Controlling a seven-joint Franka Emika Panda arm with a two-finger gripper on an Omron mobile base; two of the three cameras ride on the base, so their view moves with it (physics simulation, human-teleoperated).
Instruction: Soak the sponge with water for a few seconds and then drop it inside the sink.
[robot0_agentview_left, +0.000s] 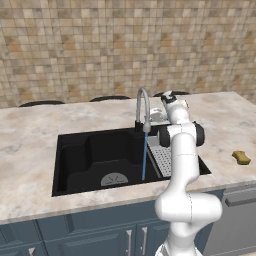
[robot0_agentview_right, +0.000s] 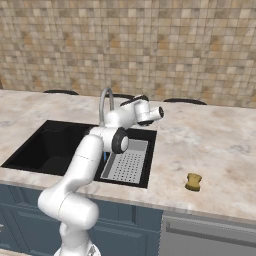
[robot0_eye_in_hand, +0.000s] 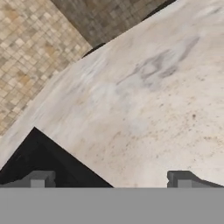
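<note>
Grey strainer tray (robot0_agentview_right: 127, 166) beside marble counter (robot0_agentview_right: 210, 145) — dark shapes behind, perhaps chairs.

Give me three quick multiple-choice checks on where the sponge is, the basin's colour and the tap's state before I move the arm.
1. Where is the sponge?
A. in the sink
B. on the counter right of the sink
C. in the gripper

2. What colour is the sink basin?
A. black
B. white
C. steel grey

3. What is the faucet doing?
A. off
B. running
C. swung over the counter

Answers: 1 B, it lies on the counter, apart from the arm; 2 A, the recessed basin is black; 3 B, a thin blue stream of water falls from the spout into the basin.
</note>
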